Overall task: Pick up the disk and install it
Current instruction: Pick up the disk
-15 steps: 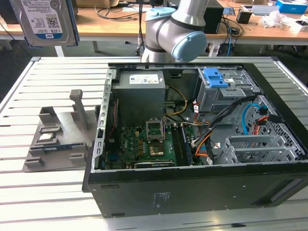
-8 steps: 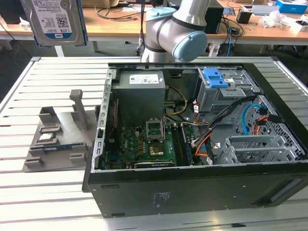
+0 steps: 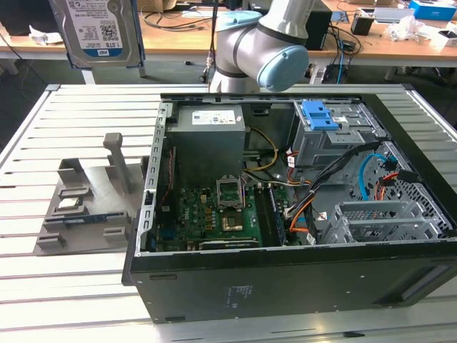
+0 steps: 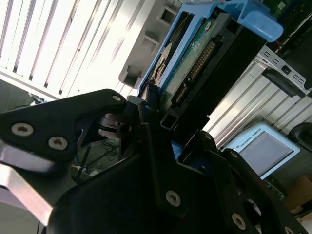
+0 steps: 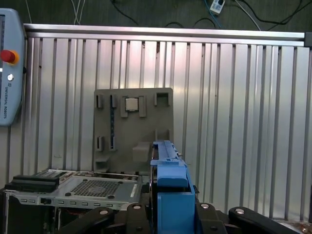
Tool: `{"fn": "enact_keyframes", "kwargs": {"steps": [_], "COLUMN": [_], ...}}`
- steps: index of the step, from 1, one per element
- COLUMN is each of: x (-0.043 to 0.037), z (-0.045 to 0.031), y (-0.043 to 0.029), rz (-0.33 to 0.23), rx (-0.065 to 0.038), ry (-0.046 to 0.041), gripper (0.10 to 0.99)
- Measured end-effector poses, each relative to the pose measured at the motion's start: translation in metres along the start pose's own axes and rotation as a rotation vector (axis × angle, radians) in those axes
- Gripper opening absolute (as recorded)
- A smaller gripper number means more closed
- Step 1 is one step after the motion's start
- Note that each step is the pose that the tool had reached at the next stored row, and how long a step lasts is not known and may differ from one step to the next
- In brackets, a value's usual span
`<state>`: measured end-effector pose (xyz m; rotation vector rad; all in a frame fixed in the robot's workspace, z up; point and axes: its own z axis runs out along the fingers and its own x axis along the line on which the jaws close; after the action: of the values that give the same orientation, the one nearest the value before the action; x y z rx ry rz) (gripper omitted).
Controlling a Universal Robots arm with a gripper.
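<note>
Firmly clamped, gripper (image 5: 168, 214) squeezing the disk (image 5: 166, 163) edgewise, above slatted table (image 5: 243, 122)

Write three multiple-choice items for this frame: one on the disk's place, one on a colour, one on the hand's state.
1. Where is the disk?
A. Held aloft, outside the computer case.
B. Seated inside the case.
C. Lying flat beside the case.
2. What colour are the disk's side rails?
A. Red.
B. Blue.
C. Yellow.
3. What state is the hand in?
A. Open, empty.
B. Shut on nothing.
C. Shut on the disk.
Key: 1A, the exterior view shows it raised beyond the case. 2B, they are blue in both wrist views. 3C, the second wrist view shows it clamping the disk.
</note>
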<state>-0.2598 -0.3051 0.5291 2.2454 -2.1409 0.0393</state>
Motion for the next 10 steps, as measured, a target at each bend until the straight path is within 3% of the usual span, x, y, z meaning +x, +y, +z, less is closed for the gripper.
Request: {"fn": "enact_keyframes", "kwargs": {"steps": [10], "x": [-0.0014], "z": [-0.0003], "y": [-0.0268], "rz": [0.000], "rx": [0.000], "ry": [0.0000], "gripper": [0.365]}}
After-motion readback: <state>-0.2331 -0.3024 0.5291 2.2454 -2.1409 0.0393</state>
